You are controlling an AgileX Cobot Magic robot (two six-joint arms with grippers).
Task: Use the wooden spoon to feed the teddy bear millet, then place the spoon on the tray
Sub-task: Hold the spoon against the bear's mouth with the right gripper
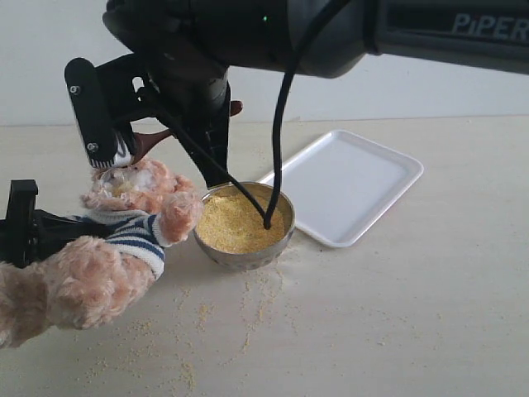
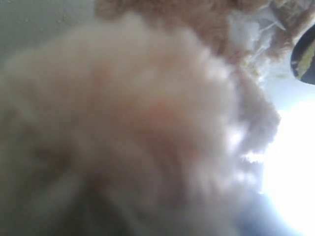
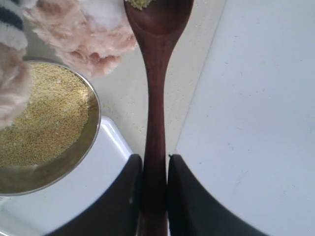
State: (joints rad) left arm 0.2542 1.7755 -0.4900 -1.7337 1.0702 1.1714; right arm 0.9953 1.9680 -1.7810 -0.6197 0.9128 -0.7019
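Fluffy light-brown plush teddy bear [image 1: 116, 248] in navy-and-white striped shirt: held up by left gripper over left of pale tabletop [image 1: 413, 314], one paw at rim of round shiny steel bowl [image 1: 248, 258]. Flat white rectangular tray [image 1: 364, 178]: flat on tabletop, just right of steel bowl. Steel bowl heaped with fine yellow millet [image 1: 235, 227]. Left gripper [image 1: 25, 223]: against bear's body, wrist view all blurred fur, cannot tell jaw state. Right gripper [image 3: 155, 164]: fingers clamped on thin handle of small glossy dark reddish-brown wooden spoon [image 3: 155, 98]. Spoon's oval head right at bear's whitish muzzle, few grains in it; contact unclear. Loose millet specks [image 1: 190, 372] scattered on tabletop in front of steel bowl.
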